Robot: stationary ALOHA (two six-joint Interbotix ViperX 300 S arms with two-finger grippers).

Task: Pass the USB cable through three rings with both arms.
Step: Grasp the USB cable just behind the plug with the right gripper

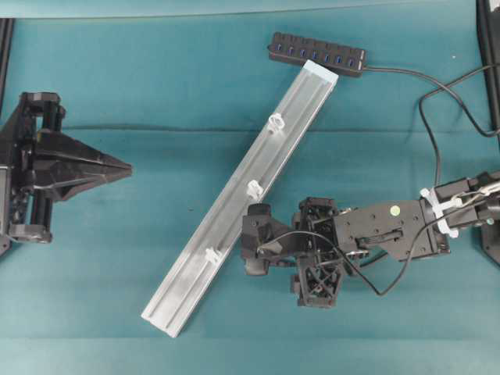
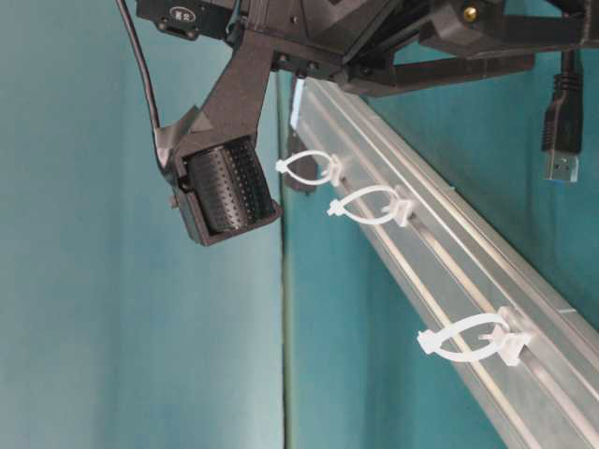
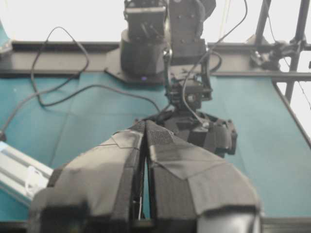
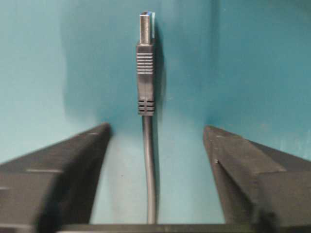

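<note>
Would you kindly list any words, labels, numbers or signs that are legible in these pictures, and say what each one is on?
Small white label on the right arm's wrist housing: two characters, too small and blurred to read.
USB hub: blue ports only, no readable text.
USB cable plug: ribbed moulding, no lettering.
Aluminium rail: no markings.

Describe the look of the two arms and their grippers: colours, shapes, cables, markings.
Both arms are black. The left gripper tapers to a pointed triangular tip, with taped finger faces in its wrist view. The right gripper sits on an open-frame wrist; thin black wires loop along it, white zip ties bind the forearm, and one finger carries a dotted, textured pad.
</note>
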